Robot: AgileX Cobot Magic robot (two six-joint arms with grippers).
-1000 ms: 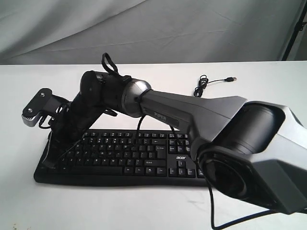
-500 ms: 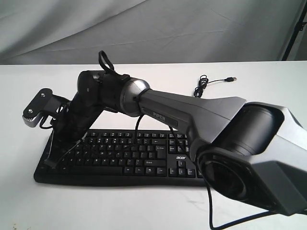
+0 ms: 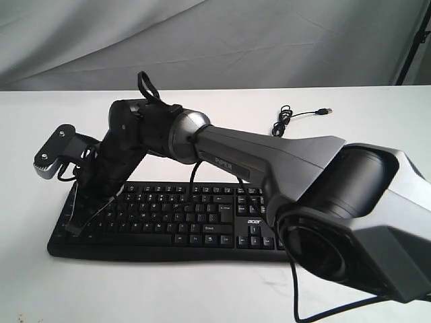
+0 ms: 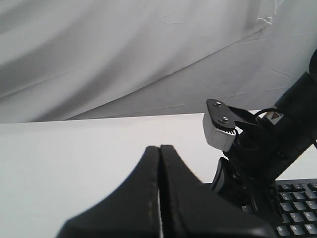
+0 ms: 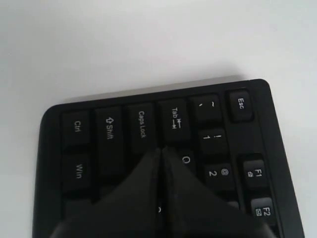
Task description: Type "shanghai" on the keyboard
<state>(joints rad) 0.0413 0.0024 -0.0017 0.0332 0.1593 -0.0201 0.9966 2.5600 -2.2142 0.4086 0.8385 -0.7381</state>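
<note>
Where the left wrist view catches it, the black-fingered left gripper (image 4: 159,148) is clenched on nothing, fingers flush together. Wide, flat black plastic keyboard (image 3: 168,217) lies front-centre on the white worktop (image 3: 363,128); the long grey right arm (image 3: 269,158) crosses it, and the right gripper (image 5: 161,152), also clenched empty, points at its left-end keys by Tab, Caps Lock and Q, contact not discernible. Thin black USB cable (image 3: 286,120) lies coiled at right rear.

Jaws pressed together (tips touching) above the white table (image 4: 59,158), keyboard (image 4: 297,208) nearby.
</note>
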